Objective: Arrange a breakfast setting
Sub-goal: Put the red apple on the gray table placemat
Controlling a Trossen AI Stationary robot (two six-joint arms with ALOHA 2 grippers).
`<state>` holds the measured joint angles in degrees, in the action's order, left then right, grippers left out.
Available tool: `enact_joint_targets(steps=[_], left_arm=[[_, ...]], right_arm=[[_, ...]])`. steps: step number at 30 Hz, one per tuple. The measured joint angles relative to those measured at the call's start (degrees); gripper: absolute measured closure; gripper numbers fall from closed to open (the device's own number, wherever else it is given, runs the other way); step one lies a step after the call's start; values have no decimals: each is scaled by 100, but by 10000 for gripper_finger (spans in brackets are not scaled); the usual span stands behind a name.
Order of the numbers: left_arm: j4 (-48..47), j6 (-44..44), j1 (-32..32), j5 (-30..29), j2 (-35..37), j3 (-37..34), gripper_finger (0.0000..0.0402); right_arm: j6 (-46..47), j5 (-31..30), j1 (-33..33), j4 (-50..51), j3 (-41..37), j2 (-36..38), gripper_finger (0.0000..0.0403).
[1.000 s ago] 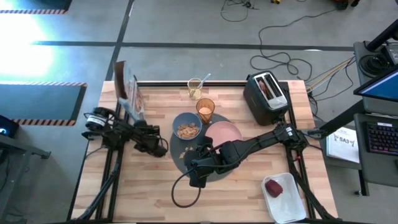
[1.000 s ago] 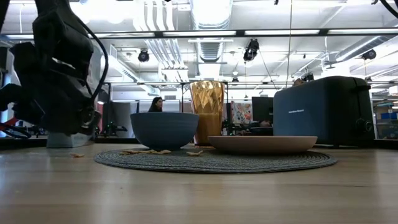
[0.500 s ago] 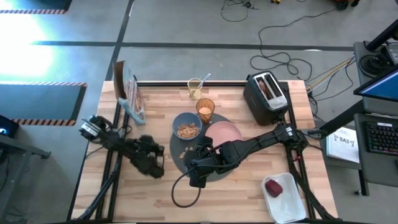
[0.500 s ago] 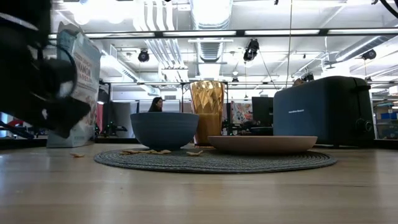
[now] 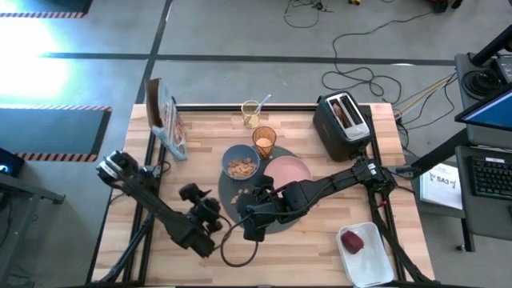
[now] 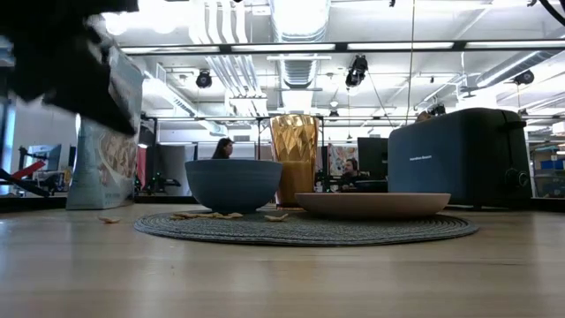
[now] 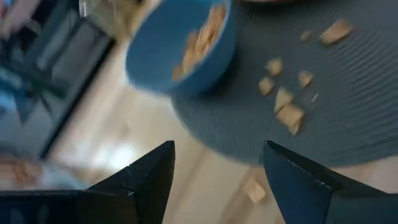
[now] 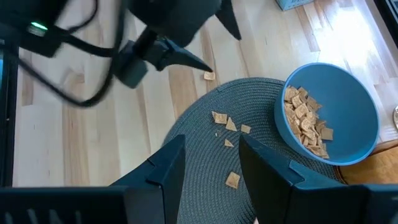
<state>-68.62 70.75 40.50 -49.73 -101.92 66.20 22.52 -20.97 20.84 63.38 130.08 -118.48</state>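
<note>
The dark-grey mat [image 5: 268,210] carries the blue bowl [image 5: 240,163] of cereal, the amber tumbler [image 5: 264,142] and the pink plate [image 5: 288,170]. Cereal bits [image 8: 224,121] lie scattered on the mat. My left gripper [image 7: 214,171] hangs open and empty above the wood just left of the mat's near-left rim [image 7: 211,134], pointing toward the bowl [image 7: 180,46]. My right gripper [image 8: 211,165] hovers open and empty over the mat [image 8: 205,149]. The toast slice [image 5: 342,112] stands in the toaster. The red apple [image 5: 352,241] lies in the white tray. The spoon [image 5: 262,101] stands in a clear glass.
A cereal box [image 5: 166,122] stands at the far left. The black toaster [image 5: 344,126] is at the far right, and the white tray [image 5: 370,260] at the near right corner. A black cable [image 5: 232,254] loops over the near table. Bare wood lies at the near left.
My left gripper has swung from beside the bowl toward the table's near edge, rising and rolling about its own axis, fingers staying open. In the low view it has gone up out of the way, and the cereal box now shows. My right arm has kept still.
</note>
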Motion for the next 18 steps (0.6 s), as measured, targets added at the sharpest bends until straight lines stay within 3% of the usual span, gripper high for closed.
enact_joint_targets(steps=[5,9,13,18], left_arm=[[-3,-936,-67,-617,381,334,177],[59,-811,-64,-675,632,379,177],[165,-546,-118,-669,850,36,177],[943,-519,-178,-680,1536,-691,177]], right_arm=[[0,0,0,-56,-2,0,261],[0,1,0,-193,-1,0,261],[0,0,0,-285,0,0,261],[0,2,0,-285,0,0,261]])
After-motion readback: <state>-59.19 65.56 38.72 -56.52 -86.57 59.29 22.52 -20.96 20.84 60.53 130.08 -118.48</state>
